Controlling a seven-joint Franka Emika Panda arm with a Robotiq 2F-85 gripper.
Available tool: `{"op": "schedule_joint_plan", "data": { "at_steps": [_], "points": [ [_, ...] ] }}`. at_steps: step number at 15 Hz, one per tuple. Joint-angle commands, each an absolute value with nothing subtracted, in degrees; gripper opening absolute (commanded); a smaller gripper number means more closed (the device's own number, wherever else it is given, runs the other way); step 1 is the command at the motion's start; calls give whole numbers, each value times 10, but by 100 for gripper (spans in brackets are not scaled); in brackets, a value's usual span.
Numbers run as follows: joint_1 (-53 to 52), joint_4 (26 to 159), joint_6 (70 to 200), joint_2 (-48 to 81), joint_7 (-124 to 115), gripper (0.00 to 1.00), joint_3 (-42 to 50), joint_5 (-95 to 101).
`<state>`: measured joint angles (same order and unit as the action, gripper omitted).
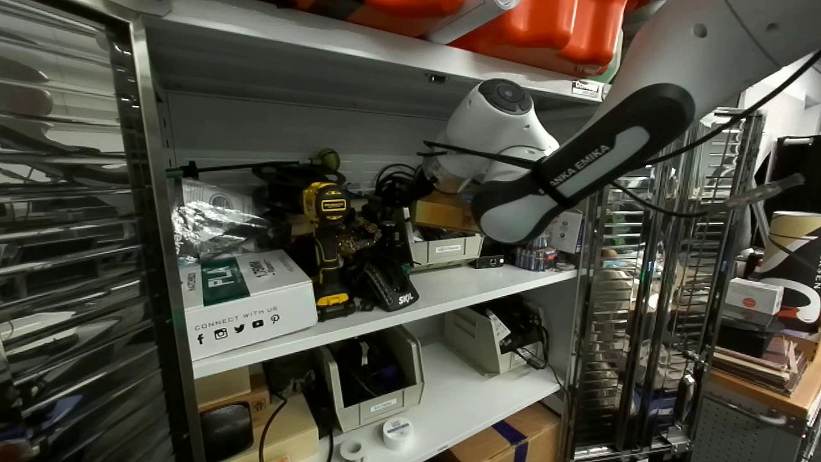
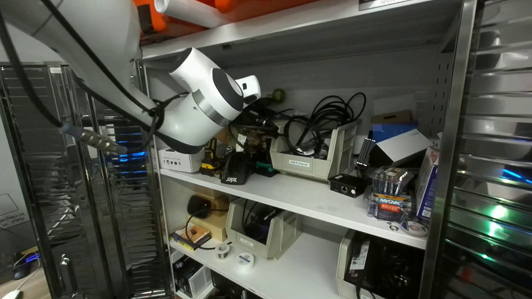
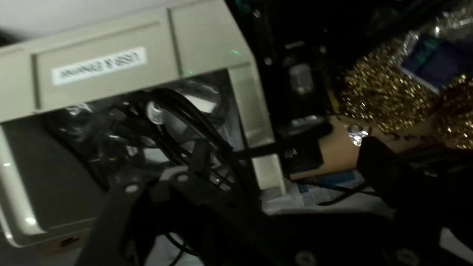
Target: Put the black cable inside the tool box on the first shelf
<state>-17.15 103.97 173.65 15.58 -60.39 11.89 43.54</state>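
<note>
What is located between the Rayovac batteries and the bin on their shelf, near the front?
A small black box stands there. Both exterior views show it.

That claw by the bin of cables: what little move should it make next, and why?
Probably a slight lift: in the wrist view the gripper is open, its fingers seemingly astride a wall of the labelled bin, where black cables lie, so rising first may avoid knocking it.
</note>
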Motion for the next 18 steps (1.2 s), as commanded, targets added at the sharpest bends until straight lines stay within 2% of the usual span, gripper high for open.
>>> {"op": "schedule_joint_plan", "data": {
  "at_steps": [1, 5, 7, 12, 13, 15, 16, 18],
  "points": [
    [-157, 1174, 1707, 29, -575, 100, 120, 442],
    [-148, 1278, 1667, -84, -504, 100, 119, 387],
    [-173, 1330, 1617, -143, -406, 100, 130, 296],
    [-232, 1325, 1364, -249, -195, 100, 173, 111],
    [-158, 1308, 1317, -250, -146, 100, 107, 51],
    [-126, 1251, 1216, -251, -115, 100, 86, 14],
    [-104, 1300, 1283, -245, -127, 100, 66, 16],
    [-85, 1270, 1231, -255, -108, 100, 58, 3]
  ]
}}
